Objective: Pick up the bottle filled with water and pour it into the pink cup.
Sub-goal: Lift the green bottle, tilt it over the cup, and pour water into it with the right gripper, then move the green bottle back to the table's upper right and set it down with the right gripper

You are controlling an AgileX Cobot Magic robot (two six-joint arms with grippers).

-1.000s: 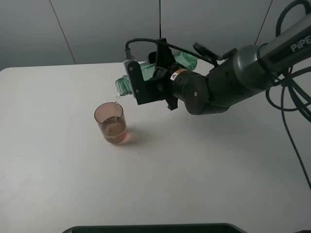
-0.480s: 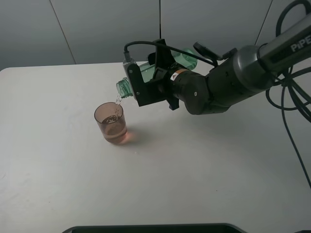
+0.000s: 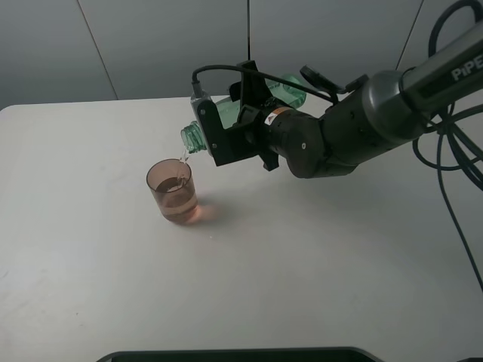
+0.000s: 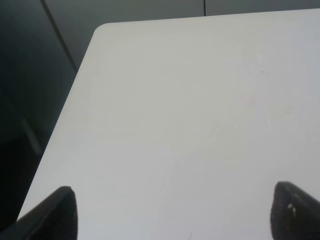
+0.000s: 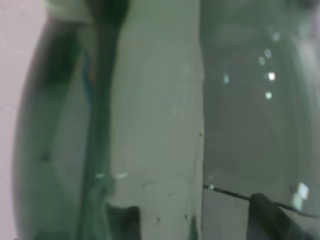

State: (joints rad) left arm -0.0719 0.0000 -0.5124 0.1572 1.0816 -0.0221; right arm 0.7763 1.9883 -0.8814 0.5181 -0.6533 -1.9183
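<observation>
The right pincer [image 3: 226, 130] is clamping tight around the bottle [image 3: 193, 136], holding it tipped almost flat above the bench [image 3: 90, 264]. The bottle's open neck is sticking out past the pincer's tips and pointing slightly down. Its green base is jutting out behind the pincer, above the arm. A thin stream of water [image 3: 183, 156] is falling from the neck. Just below and ahead of the pincer, the cup [image 3: 172, 190] is standing upright on the bench. It is catching the stream inside its rim and is holding liquid partway up. The bottle is not touching the cup. In the right wrist view, the bottle's green-tinted side is filling nearly the whole picture, very close and blurred. The left pincer [image 4: 175, 212] is hanging wide apart over the bench near a rounded corner, gripping nothing. Only its two dark fingertips [image 4: 57, 212] are showing.
</observation>
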